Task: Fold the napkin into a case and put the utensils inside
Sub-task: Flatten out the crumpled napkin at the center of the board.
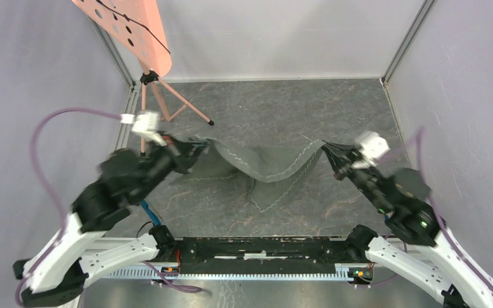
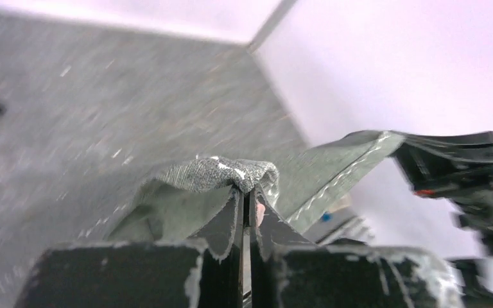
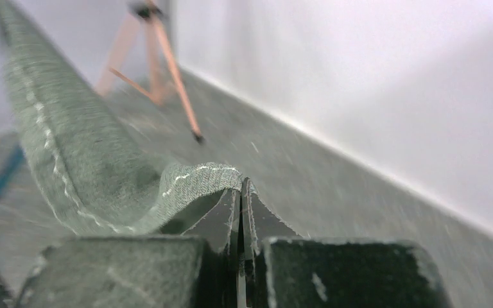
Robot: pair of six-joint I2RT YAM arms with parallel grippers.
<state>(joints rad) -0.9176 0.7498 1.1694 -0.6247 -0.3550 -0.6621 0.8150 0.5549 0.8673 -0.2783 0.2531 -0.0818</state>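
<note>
The dark grey napkin (image 1: 266,165) hangs between my two grippers, its stitched top edge sagging in the middle and its lower part resting on the slate floor. My left gripper (image 1: 198,149) is shut on the napkin's left corner (image 2: 231,172). My right gripper (image 1: 331,154) is shut on its right corner (image 3: 199,178). In the left wrist view the cloth stretches across to the right gripper (image 2: 449,163). A blue piece (image 1: 149,212) shows under the left arm; I cannot tell if it is a utensil. No other utensils are in view.
A pink perforated stand on a tripod (image 1: 160,96) stands at the back left, its foot (image 3: 196,136) near the cloth. White walls enclose the slate floor (image 1: 295,109). The black rail between the arm bases (image 1: 263,249) runs along the near edge.
</note>
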